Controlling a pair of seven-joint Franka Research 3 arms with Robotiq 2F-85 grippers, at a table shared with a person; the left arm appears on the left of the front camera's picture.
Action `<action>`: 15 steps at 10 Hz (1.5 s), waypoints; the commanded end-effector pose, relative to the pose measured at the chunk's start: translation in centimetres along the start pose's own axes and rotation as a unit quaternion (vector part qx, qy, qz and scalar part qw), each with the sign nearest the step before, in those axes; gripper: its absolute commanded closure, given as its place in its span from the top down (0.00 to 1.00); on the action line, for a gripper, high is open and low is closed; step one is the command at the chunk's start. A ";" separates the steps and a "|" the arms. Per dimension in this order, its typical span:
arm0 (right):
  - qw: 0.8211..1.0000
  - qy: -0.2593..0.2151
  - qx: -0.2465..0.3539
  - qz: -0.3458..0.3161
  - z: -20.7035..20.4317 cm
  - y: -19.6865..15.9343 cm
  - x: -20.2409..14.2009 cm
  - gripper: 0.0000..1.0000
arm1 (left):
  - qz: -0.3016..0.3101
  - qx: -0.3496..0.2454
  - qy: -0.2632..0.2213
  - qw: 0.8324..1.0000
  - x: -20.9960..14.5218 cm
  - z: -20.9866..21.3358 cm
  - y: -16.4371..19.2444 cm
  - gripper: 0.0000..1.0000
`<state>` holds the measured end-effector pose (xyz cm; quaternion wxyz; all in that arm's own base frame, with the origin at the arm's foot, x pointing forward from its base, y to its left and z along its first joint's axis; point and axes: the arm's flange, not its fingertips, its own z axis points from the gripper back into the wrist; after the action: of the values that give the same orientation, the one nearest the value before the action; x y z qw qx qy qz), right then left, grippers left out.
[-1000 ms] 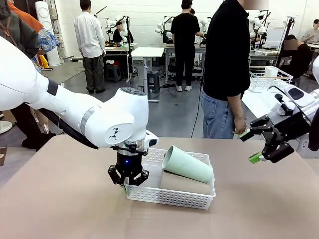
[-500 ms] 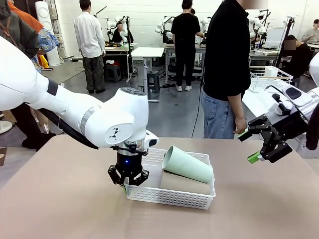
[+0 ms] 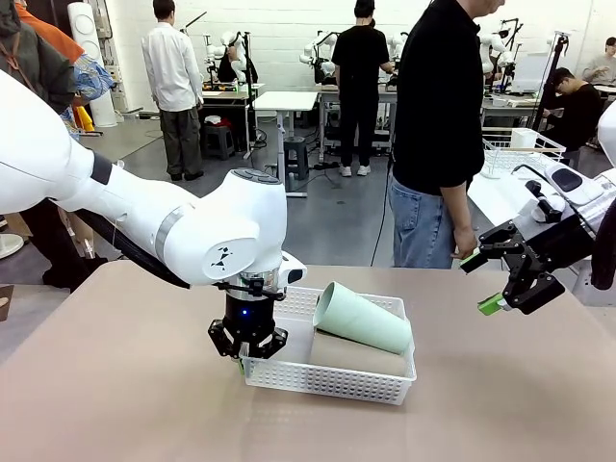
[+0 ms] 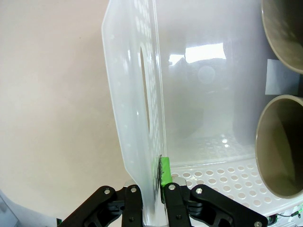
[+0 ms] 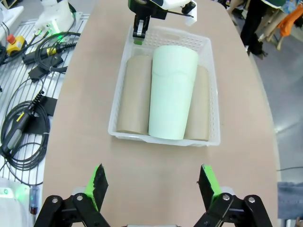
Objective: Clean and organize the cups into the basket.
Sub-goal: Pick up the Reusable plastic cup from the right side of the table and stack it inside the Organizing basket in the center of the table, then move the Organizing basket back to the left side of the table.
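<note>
From the front we see the white lattice-sided basket [image 3: 332, 377] near the middle of the tabletop [image 3: 115, 404]. A pale mint green cup [image 3: 361, 318] lies on its side across the top, its open mouth tilted toward 10 o'clock, resting on matte beige-brown cups [image 3: 356, 354] beneath it. The left gripper [image 3: 246, 354] points straight down at the basket's 9 o'clock end, its jaws clamped on the basket's short wall. The right gripper [image 3: 484, 284] hangs in the air at 3 o'clock, well apart from the basket, with its jaws wide and nothing between them. A person [image 3: 438, 125] in a black top stands at the far edge.

In the left wrist view, our left gripper [image 4: 158, 182] pinches the translucent basket [image 4: 137, 94] wall just below its handle cut-out, a green pad [image 4: 164, 171] pressed to the inner face. 2 beige-brown cup mouths [image 4: 279, 151] show at 3 o'clock.

In the right wrist view, the right gripper [image 5: 154, 184] spreads wide and empty above the tabletop [image 5: 156, 165]. The basket [image 5: 120, 101] lies toward 12 o'clock, holding 2 beige-brown cups [image 5: 135, 94] side by side with the mint green cup [image 5: 171, 90] lying on top between them.
</note>
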<state>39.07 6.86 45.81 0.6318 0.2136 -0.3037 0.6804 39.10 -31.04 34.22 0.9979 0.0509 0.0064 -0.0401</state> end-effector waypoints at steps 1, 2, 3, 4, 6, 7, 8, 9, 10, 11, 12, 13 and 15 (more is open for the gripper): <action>1.000 -0.005 -0.003 0.000 0.0 0.0 0.0 1.00 | 0.001 0.005 0.003 1.000 -0.2 -0.2 0.0 0.00; 1.000 -0.005 -0.003 0.000 0.0 0.0 0.0 1.00 | 0.001 0.005 0.003 1.000 -0.2 -0.2 0.0 0.00; 1.000 -0.005 -0.003 0.000 0.0 0.0 0.0 1.00 | 0.001 0.005 0.003 1.000 -0.2 -0.2 0.0 0.00; 1.000 -0.005 -0.003 0.000 0.0 0.0 0.0 1.00 | 0.001 0.005 0.003 1.000 -0.2 -0.2 0.0 0.00; 1.000 -0.005 -0.003 0.000 0.0 0.0 0.0 1.00 | 0.001 0.005 0.003 1.000 -0.2 -0.2 0.0 0.00; 1.000 -0.005 -0.003 0.000 0.0 0.0 0.0 1.00 | 0.001 0.005 0.003 1.000 -0.2 -0.2 0.0 0.00; 1.000 -0.005 -0.003 0.000 0.0 0.0 0.0 1.00 | 0.001 0.005 0.003 1.000 -0.2 -0.2 0.0 0.00; 1.000 -0.005 -0.003 0.000 0.0 0.0 0.0 1.00 | 0.001 0.005 0.003 1.000 -0.2 -0.2 0.0 0.00; 1.000 -0.005 -0.003 0.000 0.0 0.0 0.0 1.00 | 0.001 0.005 0.003 1.000 -0.2 -0.2 0.0 0.00; 1.000 0.000 0.000 0.000 0.0 0.0 0.0 1.00 | 0.001 0.005 0.003 1.000 -0.2 -0.2 0.0 0.00; 0.995 -0.098 -0.002 0.032 2.4 1.3 -2.7 1.00 | 0.001 0.005 0.003 1.000 -0.2 -0.2 0.0 0.00; 0.987 -0.159 -0.038 -0.003 4.0 2.7 -6.6 1.00 | 0.001 0.005 0.003 1.000 -0.2 -0.2 0.0 0.00; 0.967 -0.223 -0.069 -0.099 4.9 4.4 -12.9 1.00 | 0.001 0.005 0.003 1.000 -0.2 -0.2 0.0 0.00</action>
<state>35.69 -3.91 42.64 0.6149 0.3123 -0.4397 0.5753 39.11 -31.04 34.23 0.9979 0.0509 0.0064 -0.0400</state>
